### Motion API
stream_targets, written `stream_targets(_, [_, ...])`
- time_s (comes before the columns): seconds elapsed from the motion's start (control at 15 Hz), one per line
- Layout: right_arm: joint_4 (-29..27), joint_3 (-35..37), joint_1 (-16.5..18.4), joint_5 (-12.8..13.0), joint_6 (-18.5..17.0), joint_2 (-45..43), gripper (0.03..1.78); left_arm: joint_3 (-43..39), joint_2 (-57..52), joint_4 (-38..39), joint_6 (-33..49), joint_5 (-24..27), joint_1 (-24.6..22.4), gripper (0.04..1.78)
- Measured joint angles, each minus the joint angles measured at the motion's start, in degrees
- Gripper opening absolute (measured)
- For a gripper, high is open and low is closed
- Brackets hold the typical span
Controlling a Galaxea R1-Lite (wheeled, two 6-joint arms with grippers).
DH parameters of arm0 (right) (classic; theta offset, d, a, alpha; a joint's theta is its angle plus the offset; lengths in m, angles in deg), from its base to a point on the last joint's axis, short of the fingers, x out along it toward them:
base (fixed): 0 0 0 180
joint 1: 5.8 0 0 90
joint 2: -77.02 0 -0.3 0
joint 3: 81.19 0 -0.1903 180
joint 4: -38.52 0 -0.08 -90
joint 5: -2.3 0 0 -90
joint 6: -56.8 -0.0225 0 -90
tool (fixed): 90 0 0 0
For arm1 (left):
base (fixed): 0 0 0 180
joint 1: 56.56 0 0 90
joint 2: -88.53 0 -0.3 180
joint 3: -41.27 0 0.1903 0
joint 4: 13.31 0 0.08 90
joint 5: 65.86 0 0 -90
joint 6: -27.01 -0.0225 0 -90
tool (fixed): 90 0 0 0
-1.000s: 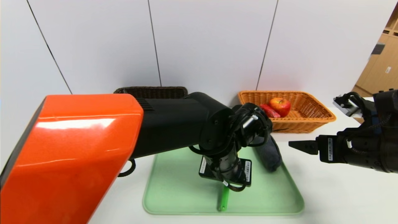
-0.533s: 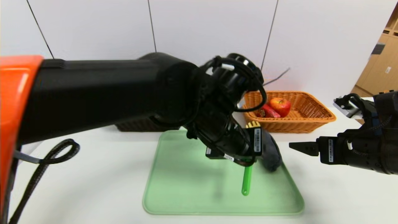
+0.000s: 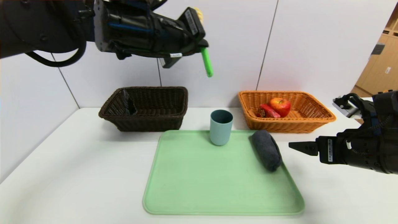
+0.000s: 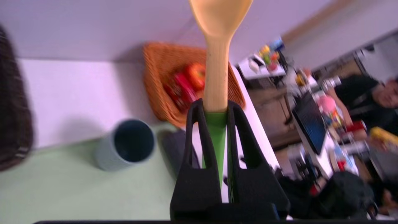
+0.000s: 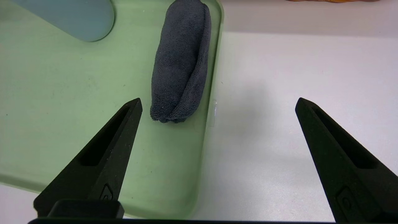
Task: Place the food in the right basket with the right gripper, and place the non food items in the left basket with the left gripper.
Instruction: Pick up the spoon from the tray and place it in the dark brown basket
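Spoon: pinched at its green handle by the left pincer, high above the desk.
Aim: carry left over the dark basket; lower before letting go.
Right pincer: spread, idle beside the cloth.

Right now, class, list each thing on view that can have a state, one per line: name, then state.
Left hand: raised, shut on the pasta spoon.
Pasta spoon: held aloft.
Right hand: open, empty.
Cup: upright on the tray.
Rolled cloth: lying on the tray.
Apple: in the orange basket.
Red carton: in the orange basket.
Dark basket: holds a dark bottle.
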State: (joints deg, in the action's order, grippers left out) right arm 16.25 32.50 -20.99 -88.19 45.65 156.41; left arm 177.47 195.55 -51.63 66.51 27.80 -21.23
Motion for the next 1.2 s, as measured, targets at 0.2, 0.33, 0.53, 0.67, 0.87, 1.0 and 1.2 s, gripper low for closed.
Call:
stream_targets(0.2, [0.0, -0.3, 0.0, 0.2, 0.0, 0.4, 1.70, -1.2, 2.8, -1.1, 1.4, -7.3, -8.3, 0.12])
stream_targets(0.33, [0.1, -0.3, 0.0, 0.2, 0.0, 0.6, 1.70, -1.6, 6.1, -3.1, 3.1, -11.6, -11.8, 0.12])
stream_targets(0.53, [0.1, -0.4, 0.1, 0.2, 0.0, 1.1, 1.70, -1.7, 10.8, -4.3, 5.7, -13.8, -15.0, 0.12])
stream_targets(0.67, [0.1, -0.5, 0.1, 0.2, 0.0, 1.4, 1.70, -1.5, 13.3, -4.4, 6.5, -15.8, -16.4, 0.12])
stream_targets(0.87, [1.5, -0.5, 0.1, 0.3, 0.0, 2.1, 1.70, -1.6, 15.6, -4.8, 6.7, -16.0, -17.8, 0.12])
stream_targets(1.0, [5.5, 0.1, 0.1, 0.4, 0.0, 3.0, 1.70, -1.6, 16.9, -5.7, 7.4, -16.1, -18.4, 0.12])
stream_targets(1.2, [7.5, 0.3, 0.1, 0.4, 0.0, 3.8, 1.70, -1.7, 18.0, -5.7, 7.7, -16.1, -18.9, 0.46])
